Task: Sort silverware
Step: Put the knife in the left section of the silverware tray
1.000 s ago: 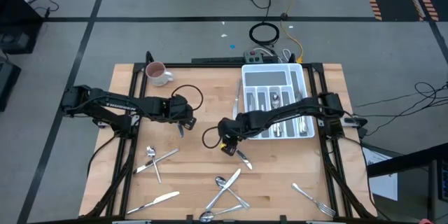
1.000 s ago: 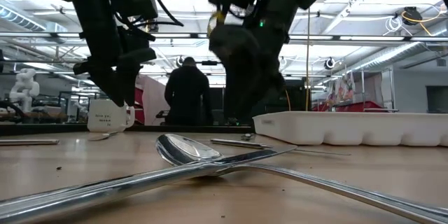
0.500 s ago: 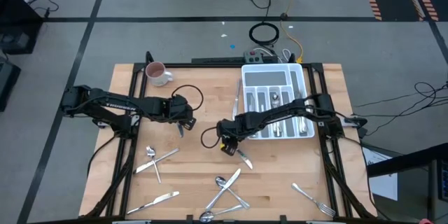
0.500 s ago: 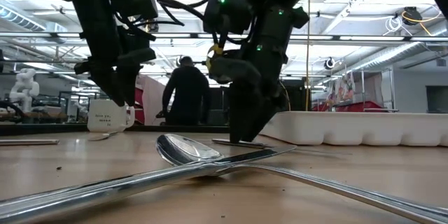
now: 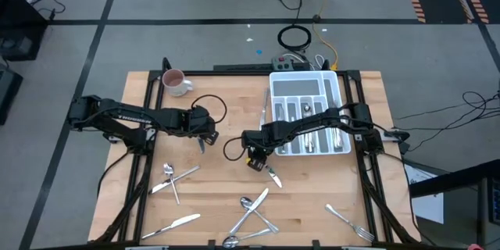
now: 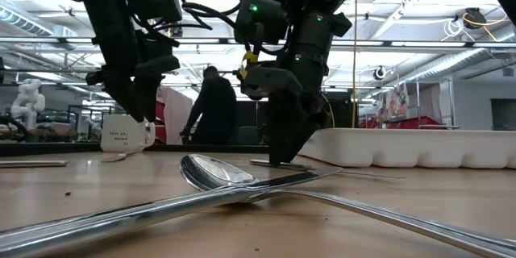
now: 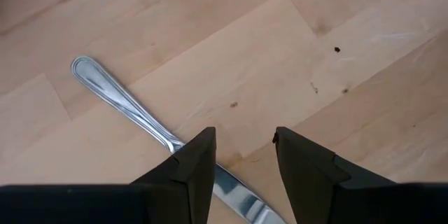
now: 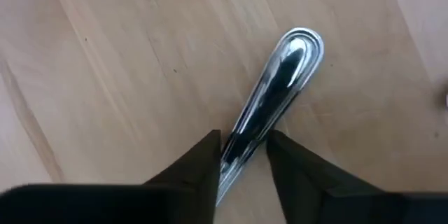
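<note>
Though down low at left of middle in the high view, grips nothing: left gripper [image 5: 205, 142], jaws open, fingers [image 7: 192, 168] apart over the wood. Lies just under those fingers, flat on the table [image 5: 226, 94]: left knife [image 7: 136, 112], round handle end poking out past them. Stands at upper left of the table, well apart from the arms: mug [image 5: 176, 83]. Lie flat at lower left: crossed knife and spoon [image 5: 172, 178], and below them a lone knife [image 5: 176, 224].

Comes next, at the middle of the frame: right gripper [image 5: 256, 162], tips down at the wood. Has a handle between both fingers [image 8: 203, 161], jaws closing on it: middle knife [image 8: 280, 77], lying flat, blade end sticking out toward lower right in the high view [image 5: 273, 176]. Lie crossed in a heap at bottom middle: more silverware [image 5: 251, 211].

Sits at upper right of the table: tray [image 5: 305, 75], with some shiny pieces [image 5: 308, 113] in its slots. Lies just beside its left wall: thin knife [image 5: 263, 117]. Lies alone at lower right: fork [image 5: 349, 223].

Shows far behind the arms in the low view: person [image 6: 211, 105].
</note>
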Controlling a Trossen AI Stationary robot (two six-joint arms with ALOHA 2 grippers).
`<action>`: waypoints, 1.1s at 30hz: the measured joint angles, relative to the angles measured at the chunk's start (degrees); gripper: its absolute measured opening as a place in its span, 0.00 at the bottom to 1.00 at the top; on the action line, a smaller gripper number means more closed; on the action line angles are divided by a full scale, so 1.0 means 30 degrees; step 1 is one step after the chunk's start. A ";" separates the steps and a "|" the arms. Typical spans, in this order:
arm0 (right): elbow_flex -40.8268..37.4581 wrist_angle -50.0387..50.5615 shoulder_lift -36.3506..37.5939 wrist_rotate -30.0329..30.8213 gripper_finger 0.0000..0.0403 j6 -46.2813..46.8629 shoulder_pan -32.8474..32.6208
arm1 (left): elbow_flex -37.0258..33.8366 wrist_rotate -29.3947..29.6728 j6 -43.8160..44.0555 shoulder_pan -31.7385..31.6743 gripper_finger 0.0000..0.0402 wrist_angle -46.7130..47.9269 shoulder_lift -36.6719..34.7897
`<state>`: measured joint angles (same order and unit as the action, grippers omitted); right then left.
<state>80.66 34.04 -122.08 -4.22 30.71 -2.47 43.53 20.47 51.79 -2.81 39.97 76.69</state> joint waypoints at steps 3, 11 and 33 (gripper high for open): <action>-0.0014 0.0126 0.0000 0.0064 0.14 -0.0032 0.0002 | 0.0000 0.0007 0.0004 0.0000 0.39 0.0004 0.0000; -0.0030 0.0045 0.0040 -0.0272 0.03 0.0007 -0.0036 | 0.0000 0.0006 0.0007 0.0000 0.39 0.0000 0.0000; -0.0168 0.0201 0.1406 -0.0034 0.00 0.0548 -0.0882 | 0.0000 0.0014 0.0000 0.0000 0.39 -0.0007 0.0000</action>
<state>80.16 34.64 -117.86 -4.32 32.35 -5.11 43.53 20.51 51.79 -2.81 39.94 76.69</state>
